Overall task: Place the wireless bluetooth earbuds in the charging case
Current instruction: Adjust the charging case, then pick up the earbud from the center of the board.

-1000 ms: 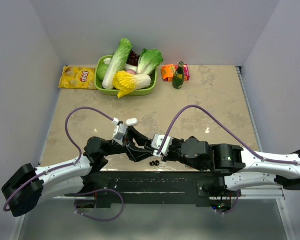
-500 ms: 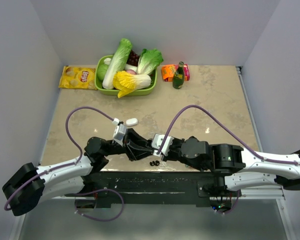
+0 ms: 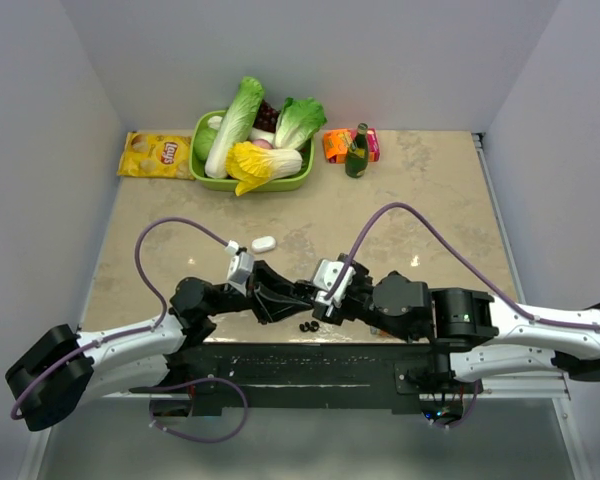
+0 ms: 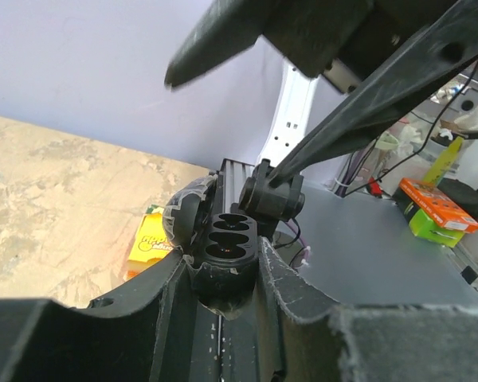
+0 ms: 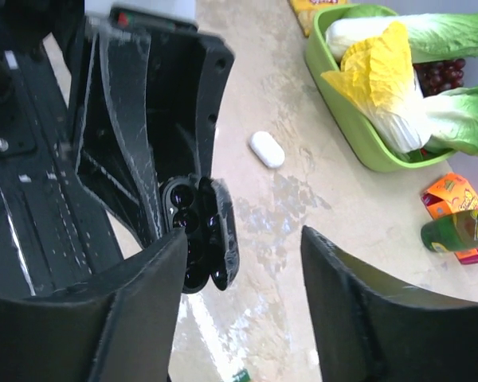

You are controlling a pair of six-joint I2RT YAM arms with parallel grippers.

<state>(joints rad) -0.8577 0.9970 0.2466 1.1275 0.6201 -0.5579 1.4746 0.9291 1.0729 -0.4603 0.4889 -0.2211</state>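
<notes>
The left gripper (image 4: 223, 267) clamps the open black case (image 4: 223, 239) lengthwise, sockets facing the right gripper (image 5: 245, 239), whose jaws stand apart beside it. Both reach in high from opposite sides; two black earbuds (image 3: 308, 326) lie near the case.

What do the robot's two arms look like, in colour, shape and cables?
The left arm and the right arm both have white link covers and black joints. A purple cable loops from each to a white block at the wrist. The jaws are black, broad and flat, with scuffed surfaces.
</notes>
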